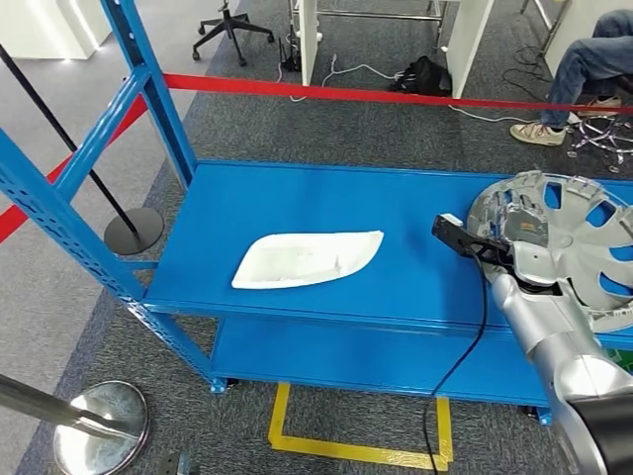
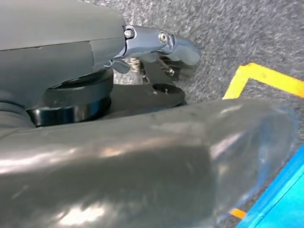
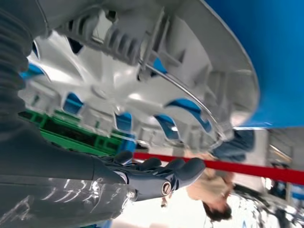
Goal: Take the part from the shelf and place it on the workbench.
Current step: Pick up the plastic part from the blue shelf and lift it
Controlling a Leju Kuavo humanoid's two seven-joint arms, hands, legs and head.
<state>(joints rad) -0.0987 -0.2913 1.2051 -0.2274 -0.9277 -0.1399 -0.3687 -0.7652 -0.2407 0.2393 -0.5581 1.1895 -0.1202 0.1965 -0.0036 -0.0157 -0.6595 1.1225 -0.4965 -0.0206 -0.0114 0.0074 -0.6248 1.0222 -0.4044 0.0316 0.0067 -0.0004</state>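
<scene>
The right robot hand lies against a silver hubcap on the blue shelf, grip unclear; it should firm its hold before lifting.

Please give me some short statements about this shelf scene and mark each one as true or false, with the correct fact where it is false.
1. A white curved part lies flat on the upper blue shelf. True.
2. The silver wheel cover stands on the grey carpet in front of the shelf. False: it is at the right end of the upper shelf, over the blue board.
3. The right hand is right at the wheel cover. True; whether it grips it, I cannot tell.
4. A green rope runs behind the shelf. False: a red barrier tape runs there.
5. Yellow tape marks the floor in front of the shelf. True.
</scene>
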